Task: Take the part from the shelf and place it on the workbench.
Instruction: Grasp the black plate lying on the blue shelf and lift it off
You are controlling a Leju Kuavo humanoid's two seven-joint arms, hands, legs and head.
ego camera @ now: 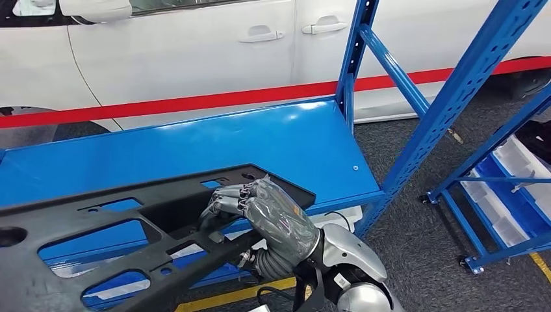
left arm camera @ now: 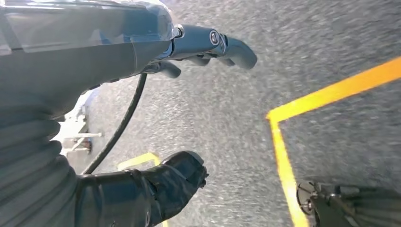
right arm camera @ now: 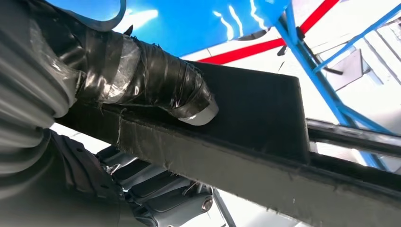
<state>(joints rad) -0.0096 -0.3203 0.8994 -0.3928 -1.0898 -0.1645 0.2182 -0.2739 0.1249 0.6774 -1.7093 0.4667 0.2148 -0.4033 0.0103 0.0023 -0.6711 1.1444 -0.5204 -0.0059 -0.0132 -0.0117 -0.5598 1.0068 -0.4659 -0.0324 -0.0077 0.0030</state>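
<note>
Above the blue shelf board (ego camera: 279,140) in the near left of the head view is the part (ego camera: 97,253), a large black panel with several cut-out openings; it is held in the air above the board, its near portion running out past the board's front edge toward the robot. The right robot hand (ego camera: 256,211) has hold of it at its right end, fingers (ego camera: 227,195) curled over the top of a bar beside one opening, while the right wrist view shows the thumb (right arm camera: 161,87) pressed flat against the panel's face. So this hand is gripping the part. The left robot hand (left arm camera: 156,118) hangs over grey floor marked with a yellow line (left arm camera: 331,92), its fingers apart and nothing in them.

By my judgement the task is past its first step: the grasp is made, and the panel is already lifted off the shelf. The desk where it must go cannot be seen from here. The next move calls for drawing the raised panel away from the shelf toward the robot, keeping it level, since it is long and held at one end only. The blue upright (ego camera: 455,91) stands just right of the hand, and the panel's right end must pass it without catching. A white car (ego camera: 182,52) stands beyond the shelf, behind a red stripe (ego camera: 162,104).
</note>
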